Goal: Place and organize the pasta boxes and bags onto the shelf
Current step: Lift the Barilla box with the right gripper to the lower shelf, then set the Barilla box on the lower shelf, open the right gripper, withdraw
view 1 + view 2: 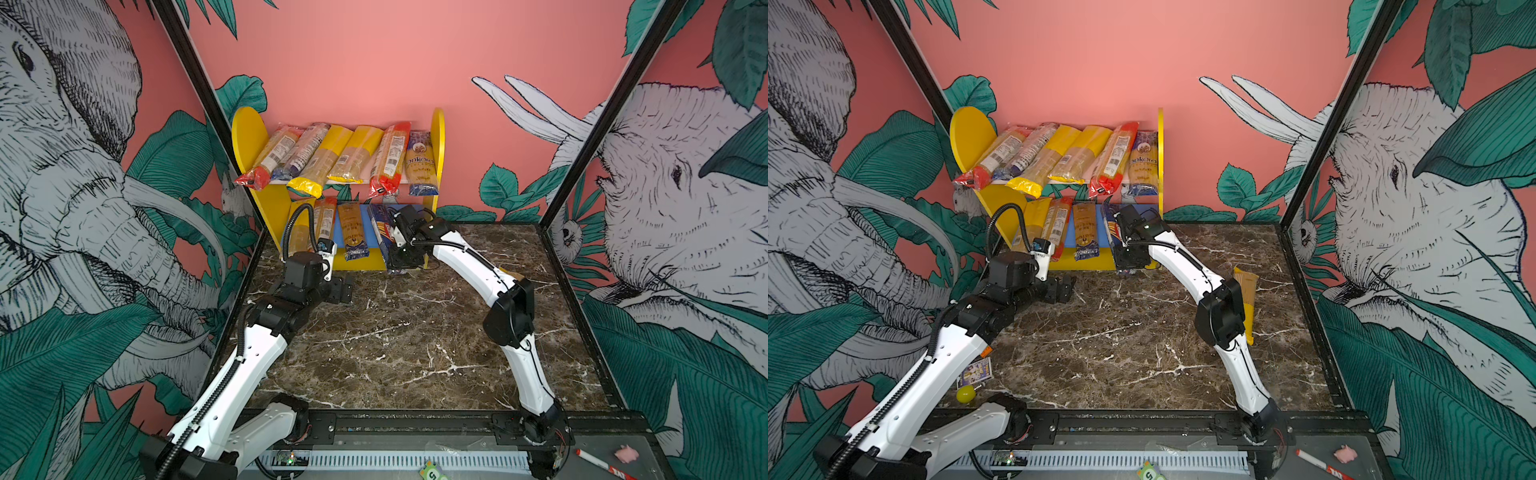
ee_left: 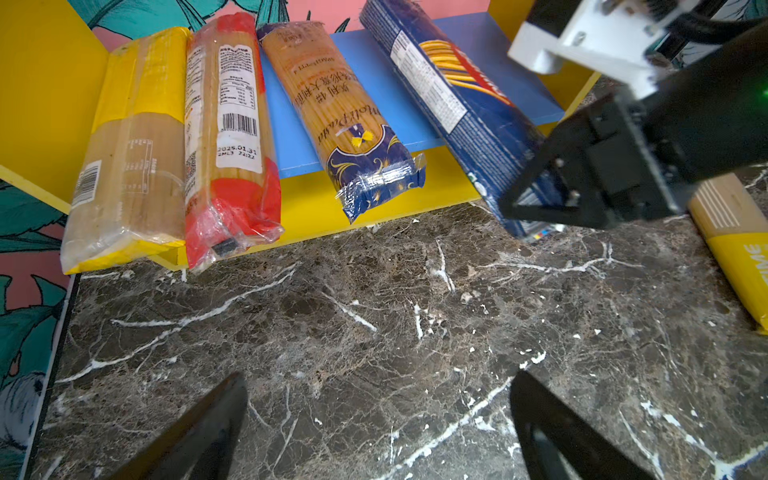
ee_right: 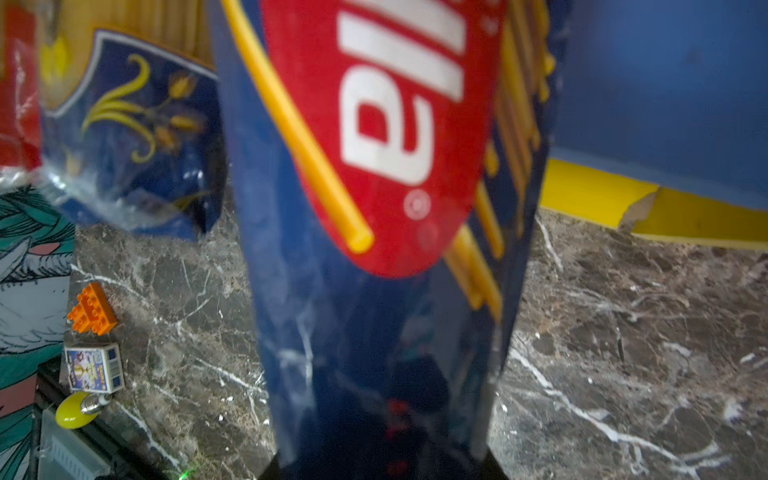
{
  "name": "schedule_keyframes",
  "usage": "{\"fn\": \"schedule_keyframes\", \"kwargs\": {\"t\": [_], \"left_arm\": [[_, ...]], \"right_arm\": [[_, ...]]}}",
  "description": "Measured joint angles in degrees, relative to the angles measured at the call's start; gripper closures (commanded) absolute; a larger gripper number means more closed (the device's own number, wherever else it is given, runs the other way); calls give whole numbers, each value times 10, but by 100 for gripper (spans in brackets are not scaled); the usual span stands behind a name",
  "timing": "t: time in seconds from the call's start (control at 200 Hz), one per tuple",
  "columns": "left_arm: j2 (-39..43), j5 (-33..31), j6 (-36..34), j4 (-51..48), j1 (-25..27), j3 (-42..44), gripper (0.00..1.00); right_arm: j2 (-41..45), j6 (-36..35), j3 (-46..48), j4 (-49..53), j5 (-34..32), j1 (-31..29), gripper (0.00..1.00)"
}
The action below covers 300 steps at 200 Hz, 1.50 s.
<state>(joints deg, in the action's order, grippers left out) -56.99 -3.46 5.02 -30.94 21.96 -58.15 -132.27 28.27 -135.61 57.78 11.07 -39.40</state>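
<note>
11 pasta packs and 1 shelf
6 bags lie on the upper board, 3 bags plus 1 blue box on the lower board, 1 yellow pack on the table.

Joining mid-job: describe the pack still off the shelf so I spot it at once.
Find the yellow shelf at the pink wall, then come forward along the right side of the marble table. Behind the right arm's elbow lies a yellow-ended pack, the only one lying wholly off the shelf.
</note>
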Motion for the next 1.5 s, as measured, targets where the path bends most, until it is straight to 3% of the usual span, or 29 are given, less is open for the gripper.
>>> {"fn": "schedule_keyframes", "kwargs": {"t": [0.225,0.335,0.445,0.505,0.845,0.87,0.92,0.935,0.95,1.3,1.5], "left_arm": [[27,-1,-2,-1,-3,0,1],[37,-1,-5,-5,-5,0,1],[38,-1,-11,-10,-7,0,1],[37,-1,-16,-11,-8,0,1],[9,23,-32,-10,-19,-15,1],[9,25,-33,-10,-19,-15,1],[9,29,-33,-10,-19,-15,1],[9,31,-33,-9,-19,-15,1],[9,32,-33,-9,-19,-15,1],[1,65,-31,14,-17,-14,1],[-38,47,-33,21,53,-25,0]], "right_arm": [[-77,12,-128,-12,-8,-2,100],[-85,21,-136,-16,-13,-3,84],[-85,26,-137,-17,-19,-3,54],[-85,28,-137,-18,-20,-3,45],[-85,30,-155,-56,-26,-3,37],[-85,31,-155,-56,-26,-3,24],[-83,29,-151,-57,-27,-3,21],[-80,28,-146,-58,-28,-3,5],[-78,28,-141,-59,-28,-3,1],[96,4,94,-85,-74,-17,1],[224,-6,250,-115,-88,-18,1]]}}
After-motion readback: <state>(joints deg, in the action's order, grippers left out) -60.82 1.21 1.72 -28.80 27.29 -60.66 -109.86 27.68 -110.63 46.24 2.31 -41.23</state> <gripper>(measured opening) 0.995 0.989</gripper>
